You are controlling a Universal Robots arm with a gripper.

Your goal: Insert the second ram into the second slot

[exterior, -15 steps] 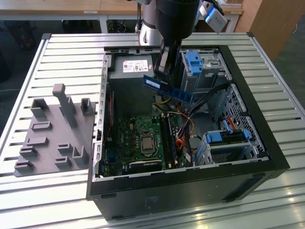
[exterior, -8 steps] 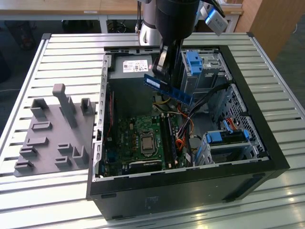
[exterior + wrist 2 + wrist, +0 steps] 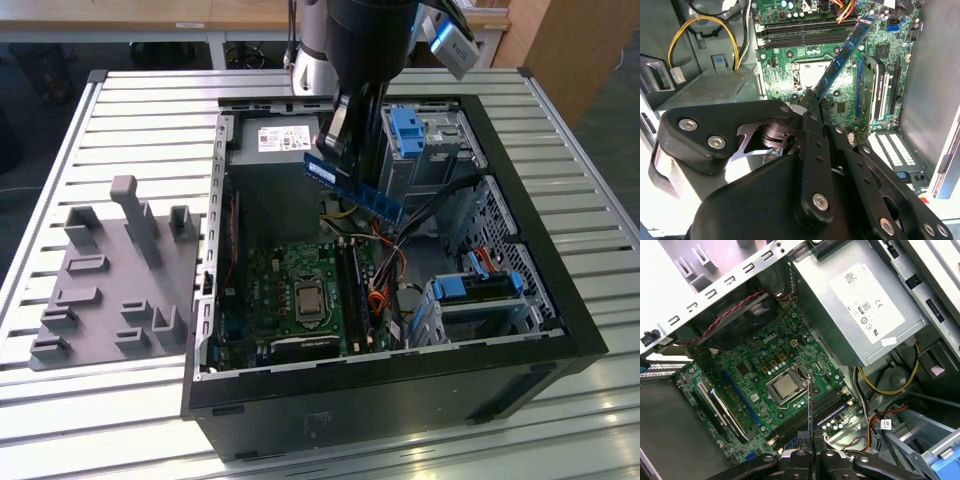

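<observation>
Above the one motherboard (image 3: 285,275), the single tool (image 3: 338,150) is clamped on the second ram (image 3: 375,198), one stick, tilted, clear of the slots (image 3: 355,290).

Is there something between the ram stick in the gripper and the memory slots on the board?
Nothing visible does. The gripper holds the second ram in the air over the memory slots, with open space beneath. The coloured cables lie beside the slots, not across them.
</observation>
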